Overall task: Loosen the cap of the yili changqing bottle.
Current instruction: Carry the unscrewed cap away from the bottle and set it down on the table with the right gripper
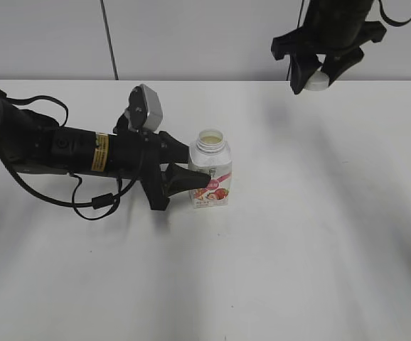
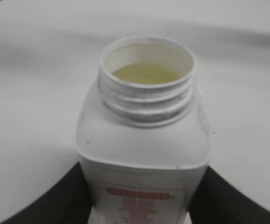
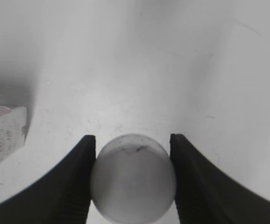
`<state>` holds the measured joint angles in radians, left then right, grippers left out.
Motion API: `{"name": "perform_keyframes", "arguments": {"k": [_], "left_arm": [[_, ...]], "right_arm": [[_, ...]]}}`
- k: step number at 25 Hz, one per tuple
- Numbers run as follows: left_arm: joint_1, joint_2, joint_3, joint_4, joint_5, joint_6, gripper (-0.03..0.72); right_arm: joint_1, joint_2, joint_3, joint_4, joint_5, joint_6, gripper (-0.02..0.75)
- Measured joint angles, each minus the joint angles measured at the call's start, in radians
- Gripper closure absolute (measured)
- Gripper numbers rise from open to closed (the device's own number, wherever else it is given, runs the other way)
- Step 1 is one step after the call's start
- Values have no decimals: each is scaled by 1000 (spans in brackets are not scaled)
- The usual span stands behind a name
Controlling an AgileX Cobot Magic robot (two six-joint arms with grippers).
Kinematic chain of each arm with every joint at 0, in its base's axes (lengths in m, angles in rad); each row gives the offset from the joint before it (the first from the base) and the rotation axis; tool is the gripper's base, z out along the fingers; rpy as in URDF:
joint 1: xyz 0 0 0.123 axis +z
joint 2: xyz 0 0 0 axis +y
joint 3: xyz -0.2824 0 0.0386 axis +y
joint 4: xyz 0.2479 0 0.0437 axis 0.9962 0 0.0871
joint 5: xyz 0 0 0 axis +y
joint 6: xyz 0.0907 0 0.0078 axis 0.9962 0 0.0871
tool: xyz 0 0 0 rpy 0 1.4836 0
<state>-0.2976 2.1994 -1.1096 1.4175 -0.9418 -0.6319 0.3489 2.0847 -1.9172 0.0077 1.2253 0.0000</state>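
The yili changqing bottle [image 1: 211,170] stands upright on the white table, with its neck open and pale liquid visible inside [image 2: 146,74]. My left gripper [image 1: 191,181] reaches in from the left and is shut on the bottle's body; its black fingers flank the label in the left wrist view [image 2: 139,200]. My right gripper [image 1: 318,77] hangs high at the back right, well clear of the bottle, shut on the white cap [image 1: 318,82]. In the right wrist view the round cap [image 3: 133,179] sits pinched between the two black fingers [image 3: 132,177]. The bottle's edge shows at that view's left [image 3: 4,133].
The white table [image 1: 319,234] stretches all round the bottle. A grey wall with a dark seam [image 1: 109,39] stands behind the table's far edge. The left arm and its loose black cable [image 1: 95,202] lie across the table's left side.
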Motion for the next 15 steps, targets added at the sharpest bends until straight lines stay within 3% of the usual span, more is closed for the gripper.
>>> {"name": "perform_keyframes", "arguments": {"k": [7,15], "left_arm": [[0,0,0,0,0,0,319],[0,0,0,0,-5,0,319]], "right_arm": [[-58,-13,184,13,-32,0,353],[-67,-13,494,79,-376,0,353]]}}
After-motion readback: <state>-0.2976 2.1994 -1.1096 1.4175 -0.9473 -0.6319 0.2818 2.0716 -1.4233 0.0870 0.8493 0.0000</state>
